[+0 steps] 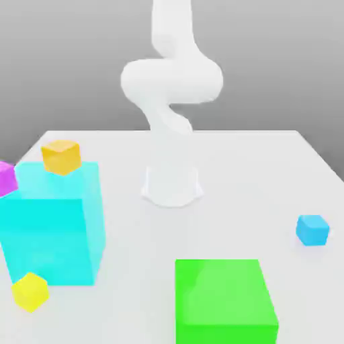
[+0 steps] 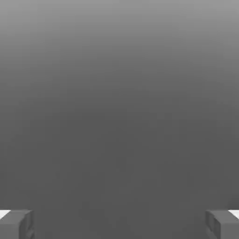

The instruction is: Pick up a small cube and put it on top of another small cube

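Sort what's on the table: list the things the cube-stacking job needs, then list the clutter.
Job:
small sky-blue cube
another small cube to stack on: orange cube, yellow cube or magenta cube
gripper, fingers wide apart

Clutter:
big cyan block
big green block

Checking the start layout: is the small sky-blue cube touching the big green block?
Apart. The exterior view shows bare white table between the small matte sky-blue cube and the big bright green block.
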`<action>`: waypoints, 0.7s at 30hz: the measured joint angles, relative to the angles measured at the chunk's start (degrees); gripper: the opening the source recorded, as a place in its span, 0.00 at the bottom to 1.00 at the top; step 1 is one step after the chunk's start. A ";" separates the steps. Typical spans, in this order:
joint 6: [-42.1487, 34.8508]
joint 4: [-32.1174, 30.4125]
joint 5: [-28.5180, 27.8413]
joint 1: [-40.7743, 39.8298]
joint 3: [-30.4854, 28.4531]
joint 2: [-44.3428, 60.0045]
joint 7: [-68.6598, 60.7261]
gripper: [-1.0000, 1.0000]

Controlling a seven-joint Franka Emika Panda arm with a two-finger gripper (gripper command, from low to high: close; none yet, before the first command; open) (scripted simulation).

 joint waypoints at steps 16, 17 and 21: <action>13.49 -11.88 11.60 12.69 17.60 23.94 18.05 0.50; 14.40 -12.64 11.60 13.31 19.00 25.43 19.69 0.50; 18.21 -15.73 10.03 15.49 24.68 31.52 27.35 0.50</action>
